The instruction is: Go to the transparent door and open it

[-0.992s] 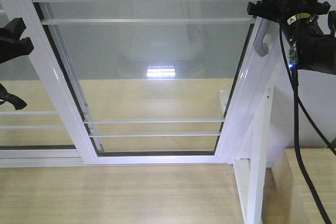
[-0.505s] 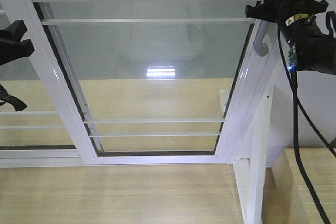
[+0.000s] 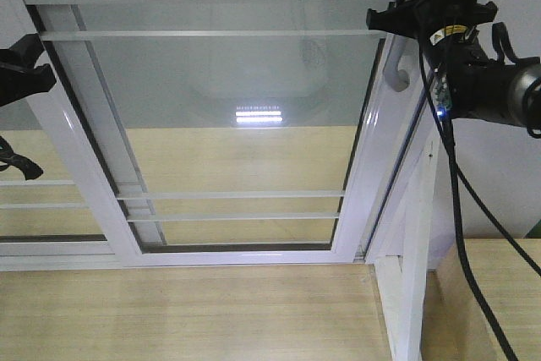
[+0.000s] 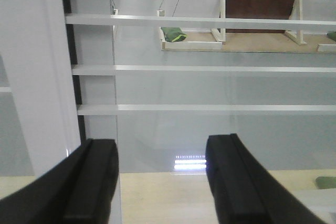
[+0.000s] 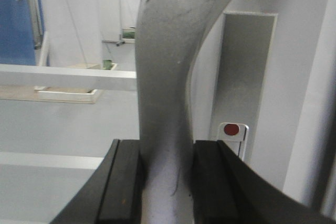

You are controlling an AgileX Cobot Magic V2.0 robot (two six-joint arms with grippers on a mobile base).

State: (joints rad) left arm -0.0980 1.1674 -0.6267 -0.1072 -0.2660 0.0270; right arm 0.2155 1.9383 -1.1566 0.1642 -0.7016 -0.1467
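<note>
One transparent door (image 3: 237, 82), handle (image 5: 163, 77) in right hand (image 5: 166, 182)

Glossy clear glass transparent door (image 3: 245, 82), matt scuffed grey handle (image 5: 163, 77), pale wood-grain floor (image 3: 186, 310).

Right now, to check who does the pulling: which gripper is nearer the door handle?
Right. The right gripper is shut around the grey handle, a finger on each side. The left gripper hangs open across the door, near its far edge, holding nothing.
</note>
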